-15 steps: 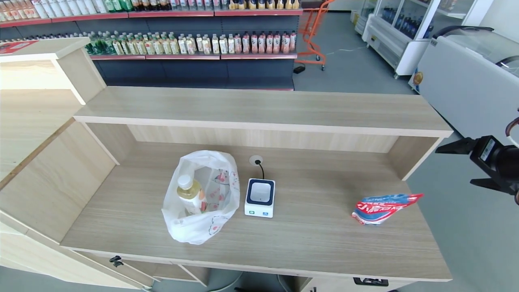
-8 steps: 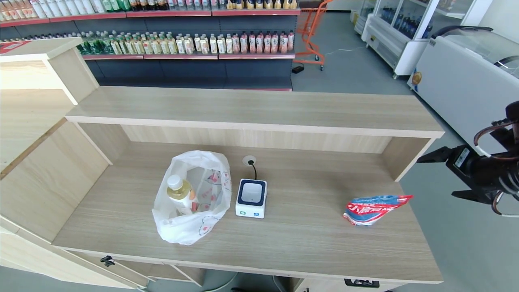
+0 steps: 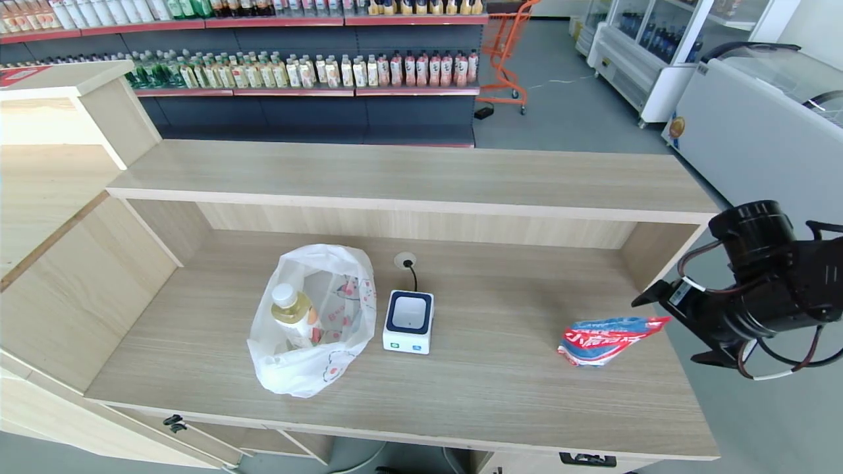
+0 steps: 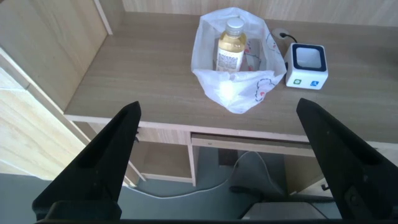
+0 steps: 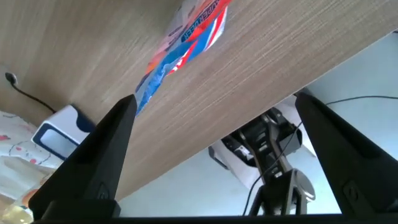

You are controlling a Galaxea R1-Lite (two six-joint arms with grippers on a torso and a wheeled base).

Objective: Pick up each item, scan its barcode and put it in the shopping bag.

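Note:
A red, white and blue snack packet lies on the right end of the wooden counter. My right gripper hangs open just off the counter's right edge, beside the packet and apart from it. A white shopping bag stands open on the left part of the counter, with a tea bottle upright inside. The white barcode scanner sits just right of the bag. My left gripper is open, held high in front of the counter's near edge.
A raised wooden ledge runs along the back of the counter, with side walls at both ends. The scanner's cable goes into a hole behind it. Drink shelves and freezers stand beyond.
My right arm has swung left and down, bringing its open gripper from well off the counter's right end to just beside the packet. The head camera shifted slightly at first.

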